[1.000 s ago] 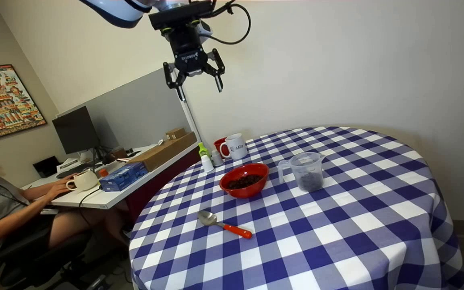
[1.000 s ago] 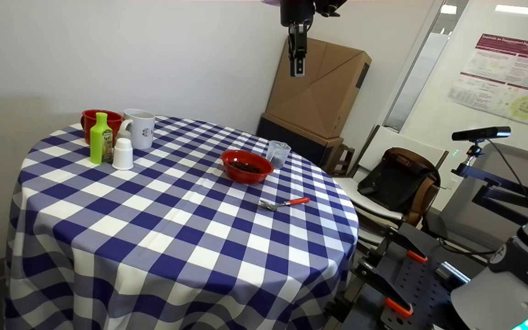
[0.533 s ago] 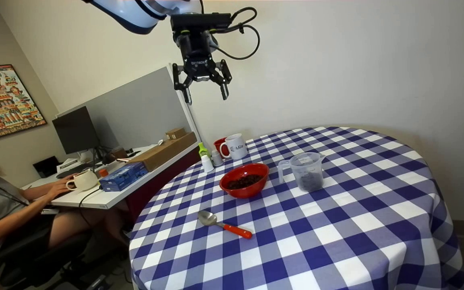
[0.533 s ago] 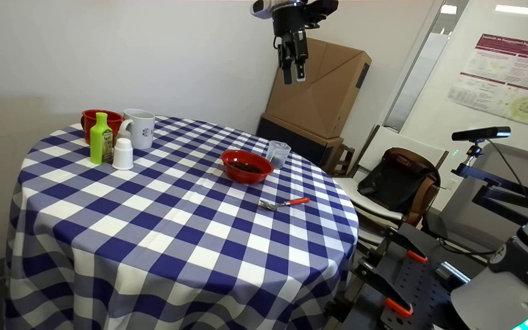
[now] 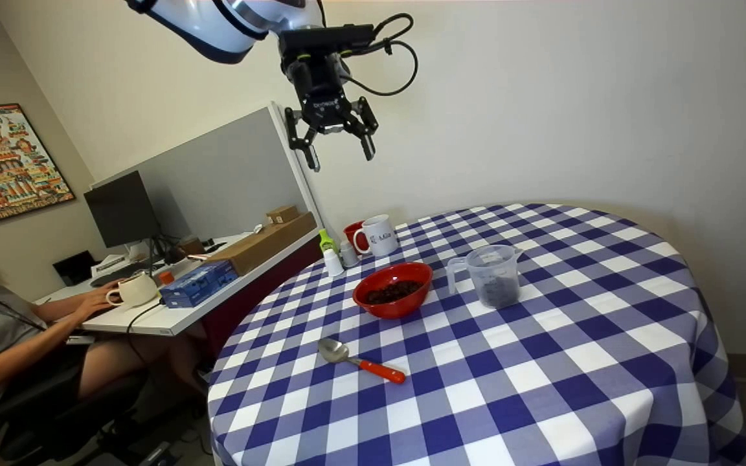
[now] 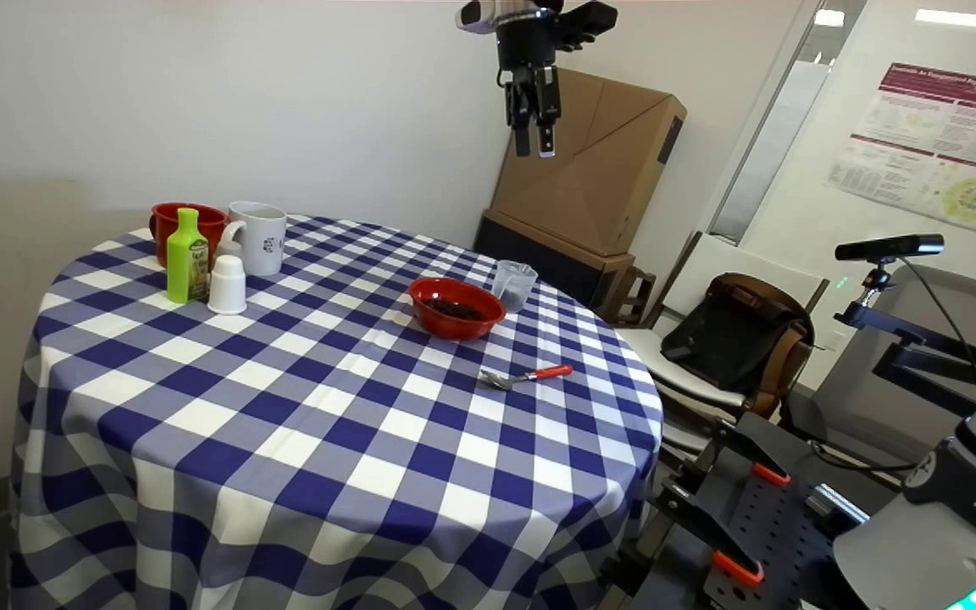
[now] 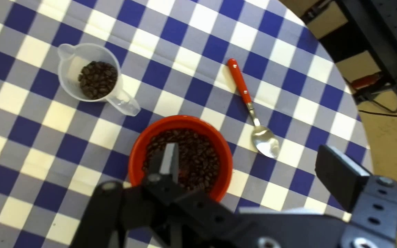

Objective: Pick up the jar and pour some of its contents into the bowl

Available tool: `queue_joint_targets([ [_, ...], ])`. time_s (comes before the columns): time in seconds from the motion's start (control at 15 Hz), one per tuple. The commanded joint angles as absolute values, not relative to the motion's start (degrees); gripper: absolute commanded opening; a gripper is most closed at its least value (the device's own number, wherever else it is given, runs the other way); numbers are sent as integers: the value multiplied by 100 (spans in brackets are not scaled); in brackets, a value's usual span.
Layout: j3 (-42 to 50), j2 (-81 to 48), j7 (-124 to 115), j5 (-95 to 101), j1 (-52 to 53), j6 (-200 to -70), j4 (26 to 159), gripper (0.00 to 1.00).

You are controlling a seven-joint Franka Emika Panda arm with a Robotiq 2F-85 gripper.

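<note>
While my gripper (image 5: 342,164) hangs empty, jaws spread, the jar (image 7: 71,74) points its handle (image 7: 125,102) to four o'clock in the wrist view. I'd best straddle that squarely.

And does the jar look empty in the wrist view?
No, dark beans lie in the bottom of the clear jar.

A white mug (image 6: 266,244) stands on a checked tablecloth (image 6: 310,424), a red mug (image 6: 212,227) just beside it. Near the white mug stand a lime-green bottle (image 6: 178,273) and a white container (image 6: 227,288); well apart from it lies a red-handled spoon (image 5: 376,369). In an exterior view, a monitor (image 5: 124,210) is well to its left.
</note>
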State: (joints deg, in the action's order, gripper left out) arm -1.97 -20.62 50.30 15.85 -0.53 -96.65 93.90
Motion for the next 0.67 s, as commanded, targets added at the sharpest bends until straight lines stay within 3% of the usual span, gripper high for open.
queue_joint_targets([
  [0.0, -180, -2063, 5026, 2311, -7, -10959, 9812, 100],
  [0.27, -153, -2361, 5358, 2470, -267, -12808, 9900, 100],
  [0.6, -153, -3047, 5972, 1983, -646, -13395, 9479, 100],
])
